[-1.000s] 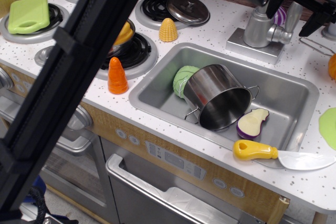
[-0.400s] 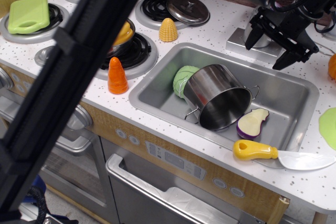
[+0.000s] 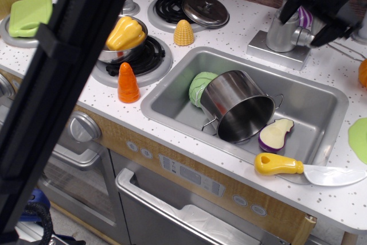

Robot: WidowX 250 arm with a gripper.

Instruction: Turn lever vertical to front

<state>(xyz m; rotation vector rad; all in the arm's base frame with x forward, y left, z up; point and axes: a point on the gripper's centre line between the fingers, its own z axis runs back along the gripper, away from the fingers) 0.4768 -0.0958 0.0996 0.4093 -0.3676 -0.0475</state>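
Silver-grey, the short lever bar (image 3: 305, 37) juts sideways from its stubby tap (image 3: 282, 31) behind the steel sink (image 3: 172, 90) on the speckled bench (image 3: 235, 38), the black hand (image 3: 312, 12) spread around it, so I judge the turn unfinished.

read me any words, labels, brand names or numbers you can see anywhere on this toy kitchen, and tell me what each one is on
No readable text shows anywhere in this view.
Panel under the sink: a faint rectangle and round button shapes, too small and blurred to read.
Lever, steel pot and yellow-handled knife: no markings visible.
Gripper: plain black, no label visible.
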